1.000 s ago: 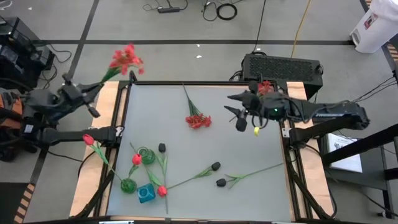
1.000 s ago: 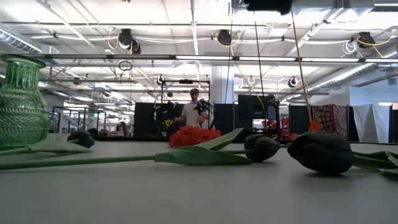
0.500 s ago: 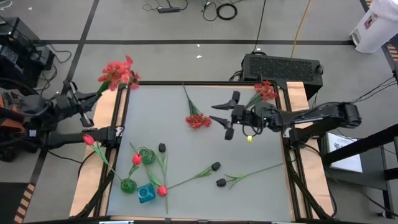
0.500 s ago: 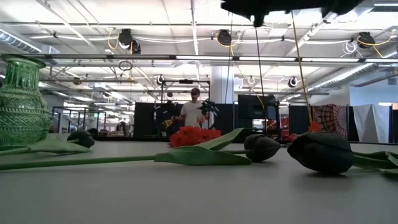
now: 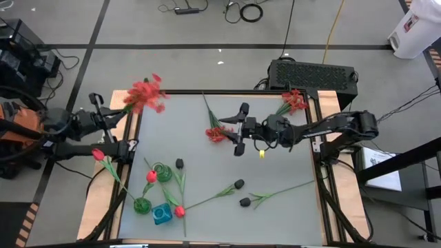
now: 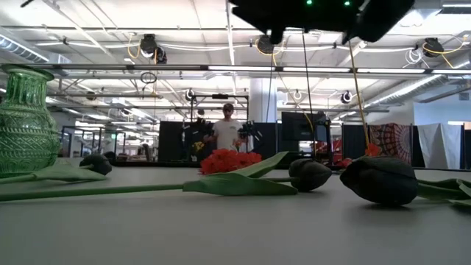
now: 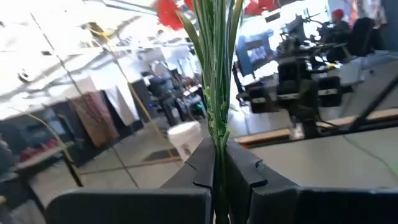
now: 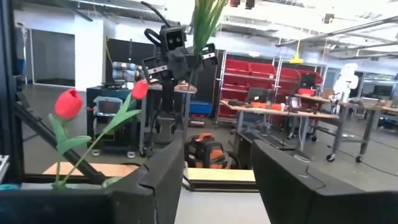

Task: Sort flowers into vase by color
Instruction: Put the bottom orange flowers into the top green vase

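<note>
My left tool pinches a red bloom by its stems at the tabletop edge, my right tool spread near another; carry it upright toward the vases.

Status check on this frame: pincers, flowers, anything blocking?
Left pincer shut on frilly red bunch, off table's left edge. Right pincer open, empty, beside red cluster lying on table. Nothing blocking.

The frilly red bloom is blurred; the green vase is cut off at the left edge
</note>
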Available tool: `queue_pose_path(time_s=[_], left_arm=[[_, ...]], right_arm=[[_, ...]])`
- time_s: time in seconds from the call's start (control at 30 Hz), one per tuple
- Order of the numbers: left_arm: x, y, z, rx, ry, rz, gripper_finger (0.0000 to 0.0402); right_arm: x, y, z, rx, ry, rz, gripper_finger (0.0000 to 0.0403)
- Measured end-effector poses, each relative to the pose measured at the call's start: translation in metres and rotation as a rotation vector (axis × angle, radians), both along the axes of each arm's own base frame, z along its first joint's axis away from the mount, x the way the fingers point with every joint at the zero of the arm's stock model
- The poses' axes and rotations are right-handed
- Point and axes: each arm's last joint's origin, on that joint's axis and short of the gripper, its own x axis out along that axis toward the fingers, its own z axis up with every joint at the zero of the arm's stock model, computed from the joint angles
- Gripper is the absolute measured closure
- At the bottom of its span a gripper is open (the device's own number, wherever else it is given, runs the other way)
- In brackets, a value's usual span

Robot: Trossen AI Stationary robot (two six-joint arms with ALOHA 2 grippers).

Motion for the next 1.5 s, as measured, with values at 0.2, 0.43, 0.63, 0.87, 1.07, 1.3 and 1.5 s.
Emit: queue_pose_path(time_s=[0.2,0.43,0.63,0.87,1.07,1.3,1.5], left_arm=[[0.011,0.0,-0.005,-0.049,-0.039,-0.028,0.0384],[0.014,0.0,-0.007,-0.09,-0.052,-0.057,0.0384],[0.019,-0.002,-0.008,-0.129,-0.091,-0.103,0.0384],[0.037,-0.004,-0.01,-0.149,-0.101,-0.172,0.0384],[0.065,-0.003,-0.01,-0.108,0.006,-0.122,0.0384],[0.068,0.002,-0.011,-0.067,0.035,0.038,0.0384],[0.05,0.006,-0.009,-0.064,-0.037,0.148,0.0384]], right_arm=[[0.033,-0.002,0.011,-0.022,-0.035,0.064,0.0222],[0.078,-0.007,0.026,-0.056,-0.064,0.085,0.0222],[0.105,-0.019,0.031,-0.041,-0.092,0.107,0.0222],[0.118,-0.026,0.037,-0.031,-0.127,0.132,0.0222],[0.118,-0.025,0.04,-0.039,-0.138,0.158,0.0222],[0.12,-0.021,0.035,-0.02,-0.089,0.189,0.0222],[0.121,-0.018,0.035,-0.026,-0.09,0.198,0.0222]])
